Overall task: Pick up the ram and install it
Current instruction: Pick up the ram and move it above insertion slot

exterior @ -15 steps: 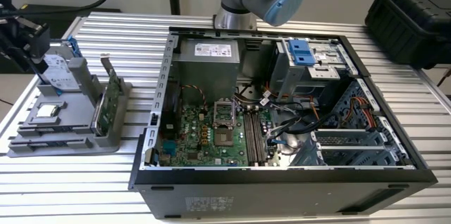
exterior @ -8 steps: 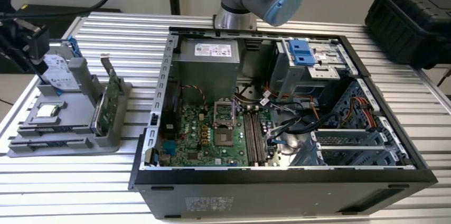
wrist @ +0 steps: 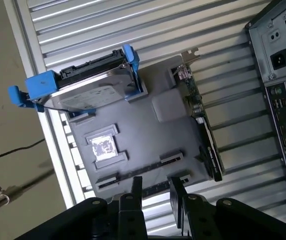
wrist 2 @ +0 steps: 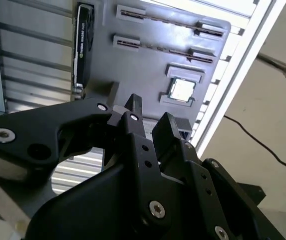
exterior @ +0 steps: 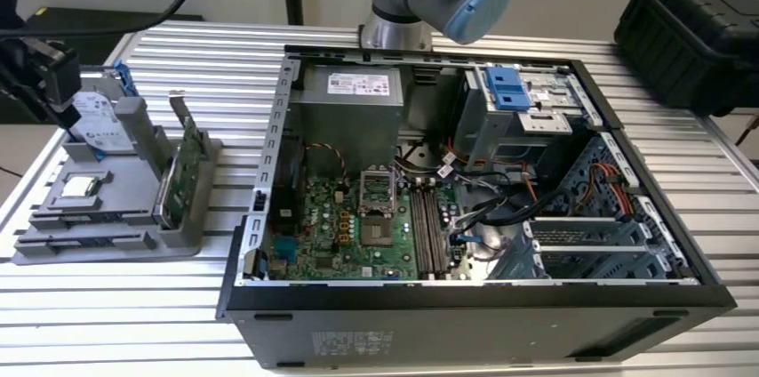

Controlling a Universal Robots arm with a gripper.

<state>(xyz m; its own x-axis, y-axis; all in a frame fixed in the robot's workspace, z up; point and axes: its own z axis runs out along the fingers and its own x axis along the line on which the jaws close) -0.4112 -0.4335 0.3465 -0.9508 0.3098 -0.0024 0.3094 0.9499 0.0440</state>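
My gripper (wrist: 155,187) hangs open above the grey holder tray (wrist: 147,130), with nothing between its two black fingers (wrist 2: 133,107). Below the fingertips run the tray's two long narrow slots (wrist 2: 157,47), and each holds a thin stick on edge. These sticks are the ram. In the exterior view the arm's black wrist end (exterior: 42,66) sits at the left edge, over the tray (exterior: 71,235). The open computer case (exterior: 475,306) lies in the middle, its motherboard (exterior: 344,226) and memory slots (exterior: 425,226) exposed.
On the tray stand a silver hard drive with blue rails (wrist: 88,90), a green card with a metal bracket (wrist: 202,135) and a processor chip (wrist: 103,146). The table is ribbed metal. A black hard case (exterior: 699,21) sits at the exterior view's far right.
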